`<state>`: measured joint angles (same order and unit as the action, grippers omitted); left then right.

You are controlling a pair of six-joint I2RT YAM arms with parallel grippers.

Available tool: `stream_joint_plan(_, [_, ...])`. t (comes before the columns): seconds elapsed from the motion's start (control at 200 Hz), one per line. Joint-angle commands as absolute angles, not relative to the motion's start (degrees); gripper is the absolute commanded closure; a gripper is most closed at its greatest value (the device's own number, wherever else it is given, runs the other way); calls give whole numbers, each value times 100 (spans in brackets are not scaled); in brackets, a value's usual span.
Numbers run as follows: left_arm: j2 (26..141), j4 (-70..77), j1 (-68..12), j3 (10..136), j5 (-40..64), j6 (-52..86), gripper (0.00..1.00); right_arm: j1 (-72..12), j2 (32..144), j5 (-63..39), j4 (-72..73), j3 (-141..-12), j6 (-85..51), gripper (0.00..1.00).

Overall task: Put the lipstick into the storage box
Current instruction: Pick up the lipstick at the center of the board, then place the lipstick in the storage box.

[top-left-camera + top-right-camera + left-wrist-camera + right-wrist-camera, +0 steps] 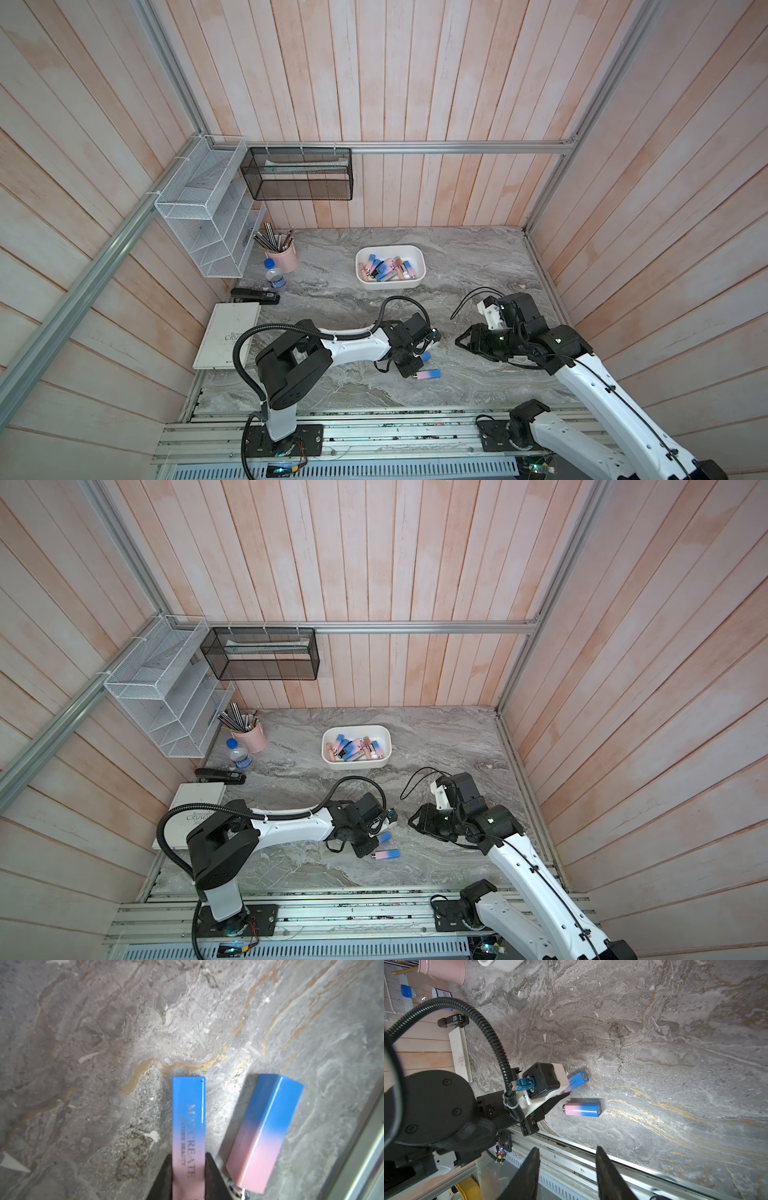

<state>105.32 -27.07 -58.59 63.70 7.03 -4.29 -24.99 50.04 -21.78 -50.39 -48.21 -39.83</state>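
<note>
Left gripper (188, 1176) squeezes the pink end of a lipstick (188, 1118) down at the gray table (83, 1043), and the blue end sticks out. A second lipstick (264, 1132) lies just beside it on the table. Right gripper (568, 1159) hangs nearby, fingers apart, holding nothing. Farther back sits the white storage box (390, 284) with more lipsticks (388, 268) inside.

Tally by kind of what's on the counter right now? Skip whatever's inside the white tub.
Lipsticks outside the storage box: 2, the held lipstick between the fingers of the left gripper, the loose lipstick beside it
Storage box: 1
Pink cup: 1
Water bottle: 1
Stapler: 1
Book: 1
Total: 7
</note>
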Motion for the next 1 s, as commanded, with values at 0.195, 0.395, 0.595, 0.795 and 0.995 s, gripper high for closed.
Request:
stream_joint_plan(0.195, [10233,-2922,-5222,6501,646,-196,77,-2492,5332,-1997,-4841,-5088,-3678,54])
stream_joint_plan(0.395, [10019,-3091,-4638,6742,574,-259,77,-2328,5677,-1995,-4758,-5257,-3384,54])
stream_joint_plan(0.595, [10284,-3264,-3929,7661,557,-511,77,-2004,6011,-2186,-4519,-5377,-3136,54])
stream_joint_plan(0.795, [11095,-3361,-3353,9270,655,-755,77,-1759,6463,-2315,-4235,-5590,-2962,54])
stream_joint_plan(0.995, [12221,-3553,-2987,10872,877,-751,76,-1691,6946,-2462,-3891,-5755,-2949,54])
